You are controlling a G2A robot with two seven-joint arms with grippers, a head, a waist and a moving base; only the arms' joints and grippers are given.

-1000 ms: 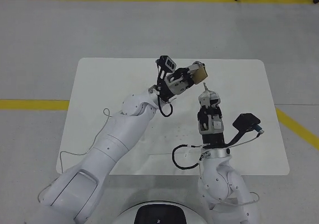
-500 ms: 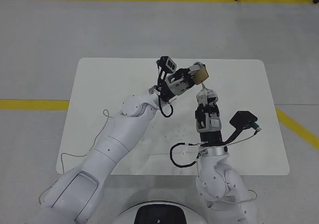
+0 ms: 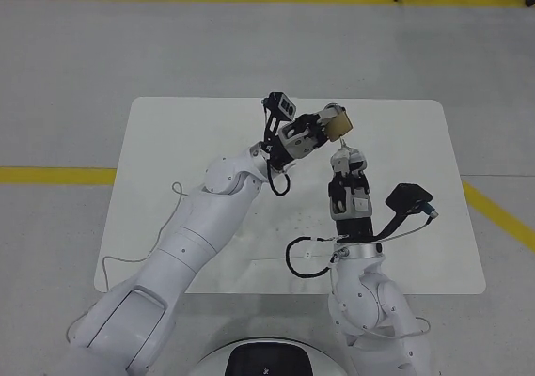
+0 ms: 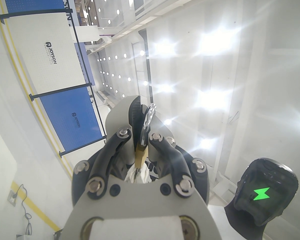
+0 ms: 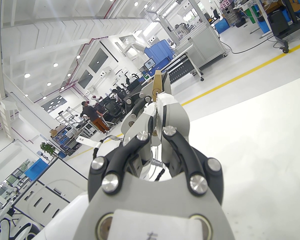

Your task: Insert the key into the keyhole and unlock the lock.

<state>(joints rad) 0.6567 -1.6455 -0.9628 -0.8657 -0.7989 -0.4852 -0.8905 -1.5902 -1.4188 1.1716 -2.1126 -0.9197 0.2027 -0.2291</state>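
Lock (image 3: pixel 337 122) hangs lifted above the far middle of the table (image 3: pixel 201 141), pinched by the left gripper (image 3: pixel 327 126). In the left wrist view that gripper (image 4: pixel 143 128) clamps the lock (image 4: pixel 141 155) by its shackle, with the brass body poking out below the fingers. This grip leaves the keyhole end free and turned toward the other arm.

The right gripper (image 3: pixel 347 162) stands just beside it, pressed together on the key (image 3: pixel 343 146), whose blade points at the lock. The right wrist view looks straight along this gripper (image 5: pixel 158 112) at the keyhole (image 5: pixel 156 91) in the lock's narrow end, so blade and hole look lined up on purpose.

I cannot tell whether the tip has entered; it looks to be at the hole or barely off it. I judge insertion to be the step in hand, with the turn not yet done. Holding both in the air lets either arm correct the angle, but a slight tilt could jam the blade.
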